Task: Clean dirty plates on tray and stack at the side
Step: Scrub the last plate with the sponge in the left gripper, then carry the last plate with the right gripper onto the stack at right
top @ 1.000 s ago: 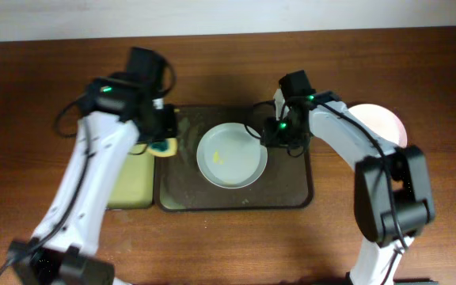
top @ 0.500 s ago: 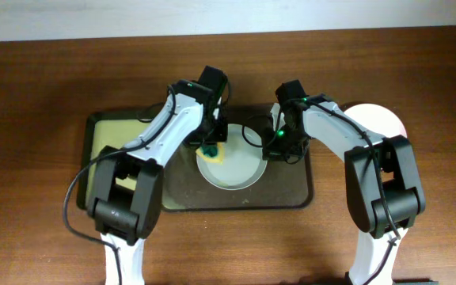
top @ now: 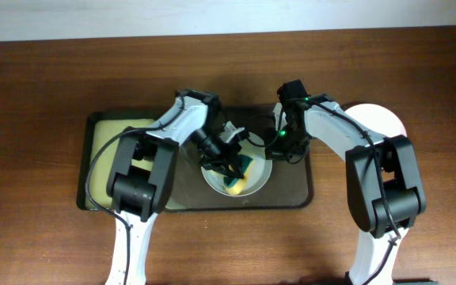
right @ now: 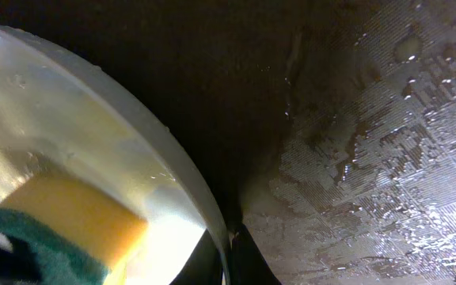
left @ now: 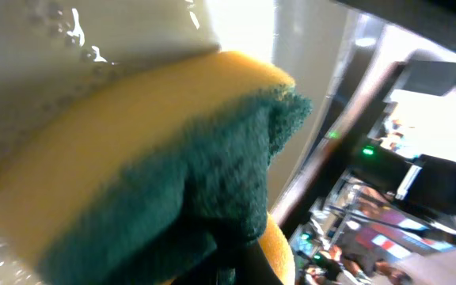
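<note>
On the dark brown tray, mid-table, lies the plate now being washed. Left gripper: fingers closed on a yellow-and-green sponge. The sponge's yellow face is pressed against the plate's wet, bubbled floor, presumably so that rubbing lifts the yellow smears. Right gripper: fingers narrow, one on each side of the plate's right-hand rim, pinching it. The judged purpose is to anchor the plate against the push of the sponge. The tray surface beside the rim shows beaded water. A second plate rests on the bare table to the right, off the tray and partly hidden by the right arm, which probably marks the stacking place. A smaller black tray with yellow lining stands just beside the brown tray, on its left.
</note>
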Robot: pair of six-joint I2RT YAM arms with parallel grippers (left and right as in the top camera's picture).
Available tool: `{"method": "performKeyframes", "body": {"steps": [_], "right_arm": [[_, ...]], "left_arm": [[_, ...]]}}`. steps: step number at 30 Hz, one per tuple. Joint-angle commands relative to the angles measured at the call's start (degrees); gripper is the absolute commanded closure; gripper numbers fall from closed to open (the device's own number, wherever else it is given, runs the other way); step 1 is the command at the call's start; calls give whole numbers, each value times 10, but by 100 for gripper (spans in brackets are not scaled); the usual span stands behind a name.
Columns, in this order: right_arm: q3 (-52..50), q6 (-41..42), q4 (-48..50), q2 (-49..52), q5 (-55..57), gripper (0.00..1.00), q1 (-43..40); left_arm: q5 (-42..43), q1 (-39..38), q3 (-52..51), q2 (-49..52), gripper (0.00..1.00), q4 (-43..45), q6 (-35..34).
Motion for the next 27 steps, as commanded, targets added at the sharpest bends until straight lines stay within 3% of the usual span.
{"method": "performKeyframes", "body": {"steps": [1,2,6,7,9,11,12,14,15,16,17,20,22,26,27], "right_arm": [[4,11,13,4,-26,95,7],[4,11,13,4,-26,95,7],[4,11,13,4,-26,94,7],[4,11,13,4,-26,94,7],[4,5,8,4,-24,51,7],[3,5,-10,5,35,44,11],[0,5,-13,5,51,45,16],[-27,5,15,5,52,76,42],[-36,5,27,5,60,89,52],[-36,7,28,4,78,96,63],[-23,11,19,3,79,96,64],[133,11,-94,3,85,96,67],[234,11,-123,3,135,96,87],[290,12,-65,3,212,96,180],[290,12,-32,3,297,96,242]], "left_arm": [[59,56,-15,-83,100,-11,50],[14,70,-15,-116,100,-4,20],[-358,88,-15,-283,100,36,-196],[-402,88,-15,-296,100,33,-229],[-571,94,-15,-305,100,-10,-329],[-669,109,-15,-341,100,-48,-397],[-682,111,-15,-365,100,-50,-407],[-725,112,-15,-462,100,-55,-418],[-792,113,-15,-499,100,-66,-418],[-878,113,-15,-538,100,-91,-453],[-912,124,-15,-572,100,-120,-498],[-830,202,-16,-609,100,-150,-496],[-820,235,-21,-608,100,-170,-495],[-817,242,-87,-608,100,-143,-495],[-814,242,-113,-608,100,-118,-495]]}}
